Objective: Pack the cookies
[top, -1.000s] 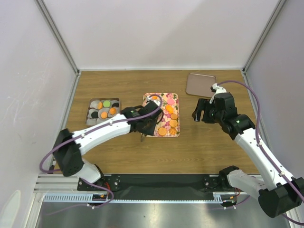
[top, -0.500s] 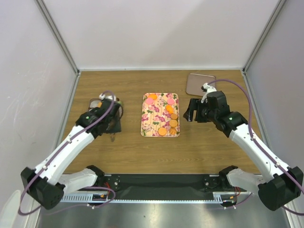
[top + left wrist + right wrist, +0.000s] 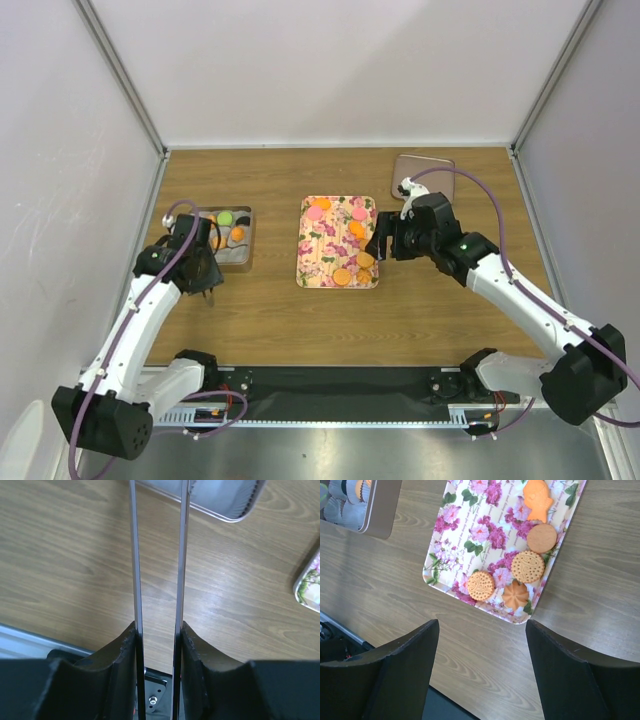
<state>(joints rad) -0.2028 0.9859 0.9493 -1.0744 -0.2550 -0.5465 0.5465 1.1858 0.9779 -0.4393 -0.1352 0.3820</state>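
Aim matters: the tongs should drop squarely over one cookie [image 3: 481, 585] on the tray [image 3: 455, 555]; right gripper, jaws wide apart, waits; left gripper [image 3: 157, 630] clamps tongs [image 3: 135, 555], blades apart.

The left arm [image 3: 135, 310] and right arm [image 3: 520, 295] are glossy white shells joined by black joint housings, each trailing a looping purple cable [image 3: 450, 170]. The left claw [image 3: 158, 500] holds tongs with two long thin metal blades [image 3: 134, 555] in its broad black fingers; the right claw [image 3: 481, 630] has broad matte black fingers [image 3: 395, 675].
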